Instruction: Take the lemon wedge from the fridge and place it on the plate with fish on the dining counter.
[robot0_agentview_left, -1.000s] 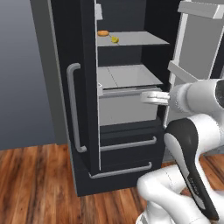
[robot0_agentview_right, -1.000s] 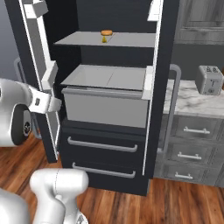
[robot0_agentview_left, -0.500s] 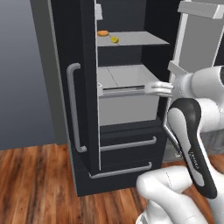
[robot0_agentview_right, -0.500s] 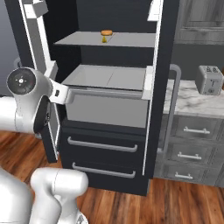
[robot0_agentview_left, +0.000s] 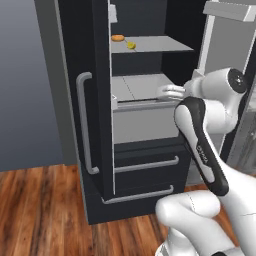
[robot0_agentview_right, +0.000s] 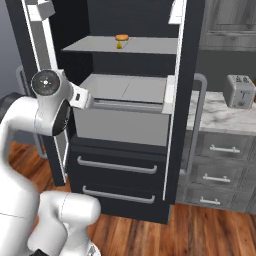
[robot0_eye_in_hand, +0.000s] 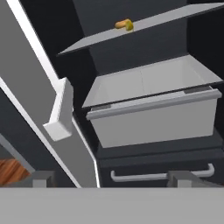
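Note:
The fridge (robot0_agentview_left: 95, 150) stands with its doors open. On its upper grey shelf (robot0_agentview_left: 155, 46) lies the tiny yellow lemon wedge (robot0_agentview_left: 131, 45), right next to a flat round orange item (robot0_agentview_left: 117, 38). Both show again in the right base view, lemon wedge (robot0_agentview_right: 120, 45), and in the hand view, lemon wedge (robot0_eye_in_hand: 130, 26). My gripper (robot0_agentview_left: 164, 92) hangs open and empty in front of the grey bin (robot0_agentview_left: 145, 122), well below the shelf. Its fingertips (robot0_eye_in_hand: 41, 179) stand wide apart. The plate with fish and the dining counter are out of view.
Two black lower drawers (robot0_agentview_right: 117, 167) with grey handles sit under the bin. A door shelf (robot0_eye_in_hand: 61, 113) juts out on the open door. To the right are grey cabinets (robot0_agentview_right: 220, 150) and a marble top with a toaster (robot0_agentview_right: 239, 91). The floor is wood.
The arm has folded upward and the hand has moved up and in toward the fridge, now level with the bin's top. The jaws stay open and empty.

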